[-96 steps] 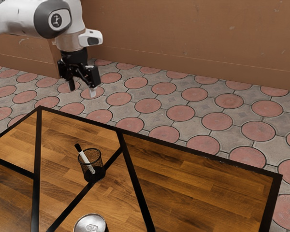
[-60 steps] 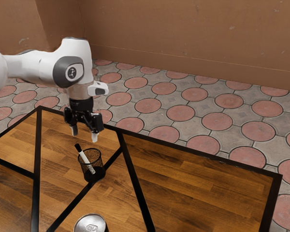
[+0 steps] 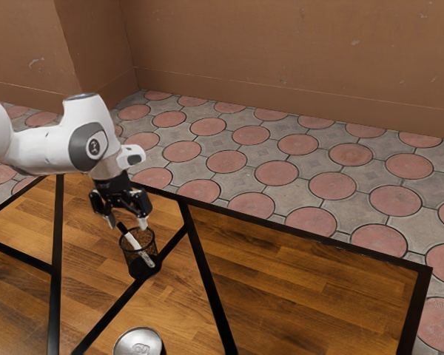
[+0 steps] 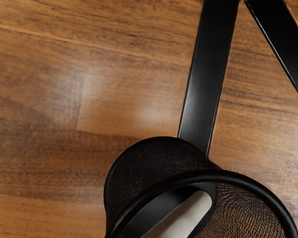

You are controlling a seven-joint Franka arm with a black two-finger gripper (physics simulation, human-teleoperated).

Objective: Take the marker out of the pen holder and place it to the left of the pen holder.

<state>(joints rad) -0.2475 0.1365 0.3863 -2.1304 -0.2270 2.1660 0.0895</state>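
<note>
My gripper is open just above the pen holder in the exterior view, its fingertips apart on either side of the marker's black capped end. The black mesh pen holder stands upright on the table. Inside it the white marker leans, its cap end sticking up over the rim toward the exterior view's left. In the wrist view, the round rim of the pen holder lies under my hand, with the pale end of the marker within it.
A silver can stands at the exterior view's lower edge, nearer the camera than the pen holder. The wooden table has black strips across it and a black border.
My arm has come down from high above the table's far side to the pen holder. The marker's lower end has shifted slightly toward the exterior view's right inside the holder.
</note>
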